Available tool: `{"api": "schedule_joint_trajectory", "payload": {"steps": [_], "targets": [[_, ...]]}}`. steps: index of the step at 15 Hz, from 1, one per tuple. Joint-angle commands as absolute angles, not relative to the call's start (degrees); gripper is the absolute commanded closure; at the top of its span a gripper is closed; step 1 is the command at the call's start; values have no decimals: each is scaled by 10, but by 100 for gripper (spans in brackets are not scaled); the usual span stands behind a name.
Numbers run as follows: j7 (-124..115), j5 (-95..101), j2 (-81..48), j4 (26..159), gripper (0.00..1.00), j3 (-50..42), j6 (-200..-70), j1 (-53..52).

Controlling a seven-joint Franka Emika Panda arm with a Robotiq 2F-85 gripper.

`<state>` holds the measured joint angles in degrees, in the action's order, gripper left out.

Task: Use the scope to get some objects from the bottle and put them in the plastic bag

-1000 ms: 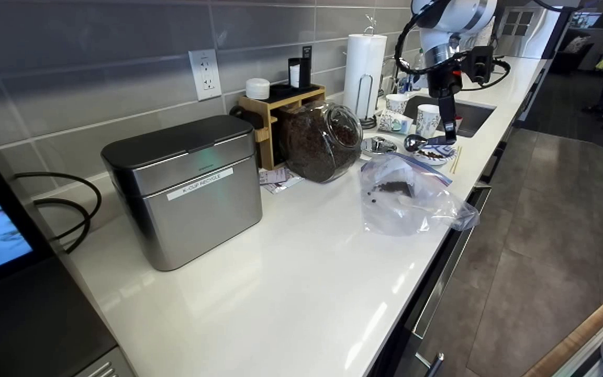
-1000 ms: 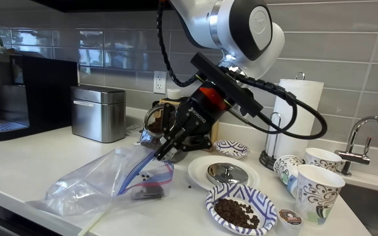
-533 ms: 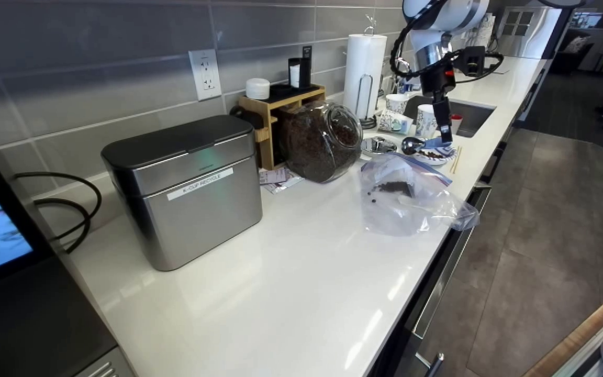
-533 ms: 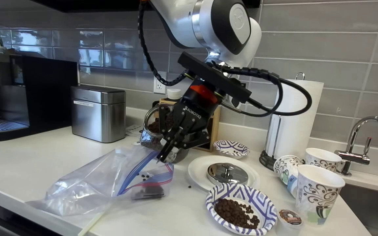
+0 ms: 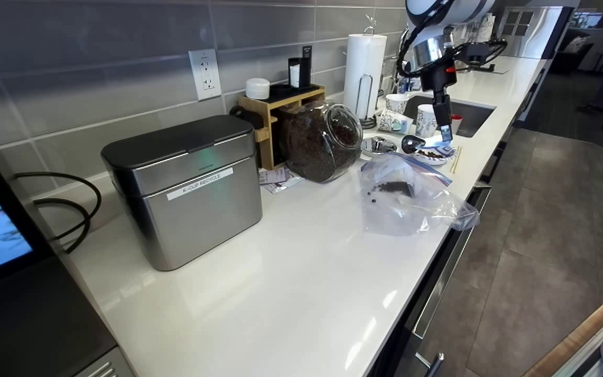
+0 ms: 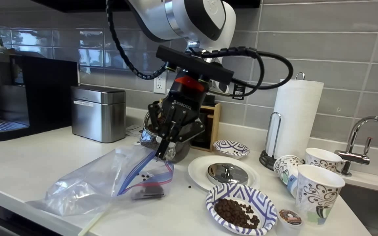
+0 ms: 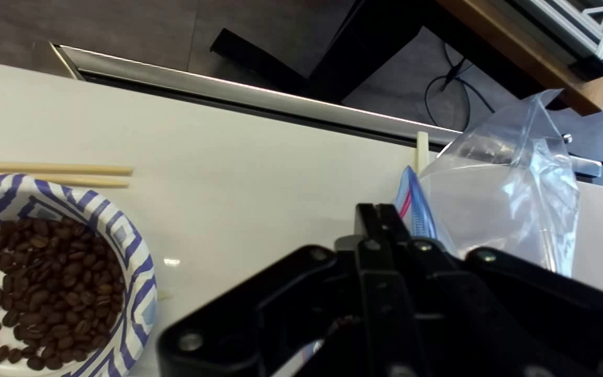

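Note:
A metal scoop (image 5: 411, 144) is held by its handle in my gripper (image 5: 445, 135), above the counter beside the patterned bowl. In the wrist view my fingers (image 7: 376, 212) are nearly together, and the scoop is hidden under them. In an exterior view the fingertips (image 6: 161, 156) show by the zip edge of the clear plastic bag (image 6: 87, 186); the scoop is mostly hidden there. The bag (image 5: 411, 204) lies on the counter with some dark beans inside. The glass jar of coffee beans (image 5: 314, 141) lies tilted against the wooden shelf, its mouth toward the bag side.
A patterned paper bowl (image 6: 267, 211) holds coffee beans. A white plate (image 6: 194, 175) bears a chrome lid (image 6: 227, 173). Paper cups (image 6: 318, 193), a paper towel roll (image 6: 299, 121) and a steel bin (image 5: 197, 193) stand around. Chopsticks (image 7: 50, 167) lie near the counter's front edge.
The arm has swung left in an exterior view, and the gripper has turned more upright, fingertips staying near the bag's zip edge. The scoop has moved slightly and rolled with it. Bag and jar have not moved.

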<state>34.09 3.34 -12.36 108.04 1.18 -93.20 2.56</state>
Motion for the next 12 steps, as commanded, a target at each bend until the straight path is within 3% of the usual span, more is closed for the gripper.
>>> {"api": "schedule_joint_trajectory", "payload": {"steps": [1, 12], "targets": [[311, 71, -60, 1158, 99, 18, -985, 12], [199, 151, 12, 1258, 99, 28, -1089, -18]]}}
